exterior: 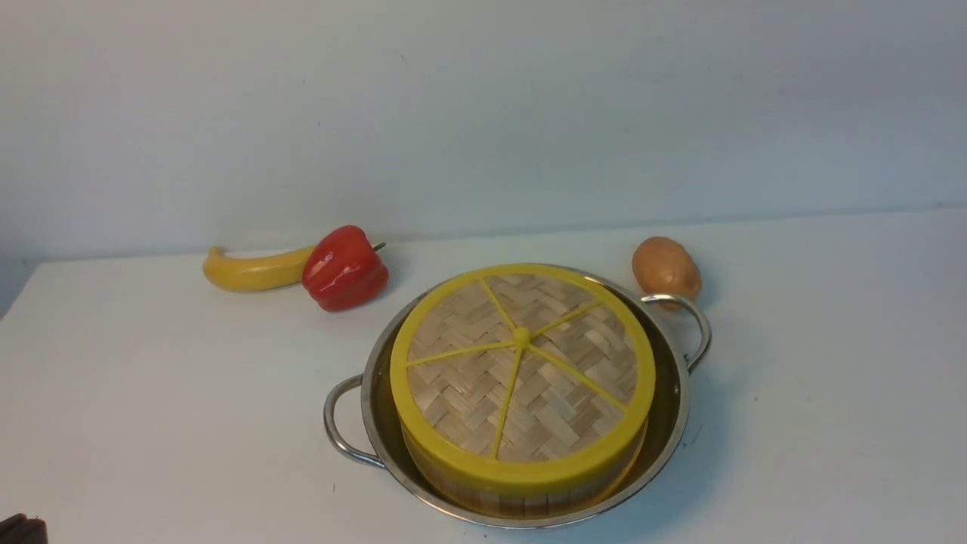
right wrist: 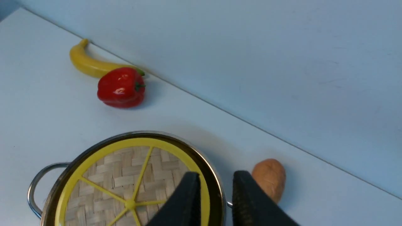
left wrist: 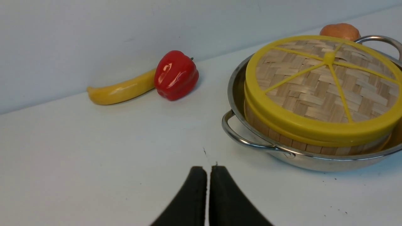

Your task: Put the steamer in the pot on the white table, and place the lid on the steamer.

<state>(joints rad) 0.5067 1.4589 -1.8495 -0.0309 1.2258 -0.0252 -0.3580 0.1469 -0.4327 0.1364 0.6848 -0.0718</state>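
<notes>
The shiny pot (exterior: 678, 393) stands on the white table (exterior: 151, 415) near the front middle. The steamer sits inside it, and only its slatted side wall (exterior: 529, 500) shows. The woven lid (exterior: 521, 363) lies flat on top of the steamer, its yellow rim even all round. My left gripper (left wrist: 209, 169) is shut and empty, well above the table, a little short of the pot's (left wrist: 301, 158) near handle. My right gripper (right wrist: 216, 180) is high above the table, fingers apart, nothing between them. Neither gripper shows in the front view.
A banana (exterior: 253, 270) and a red pepper (exterior: 345, 268) lie at the back left by the wall. A potato (exterior: 665, 268) sits just behind the pot's right handle. A dark bit of arm (exterior: 19, 530) pokes in at the front left corner.
</notes>
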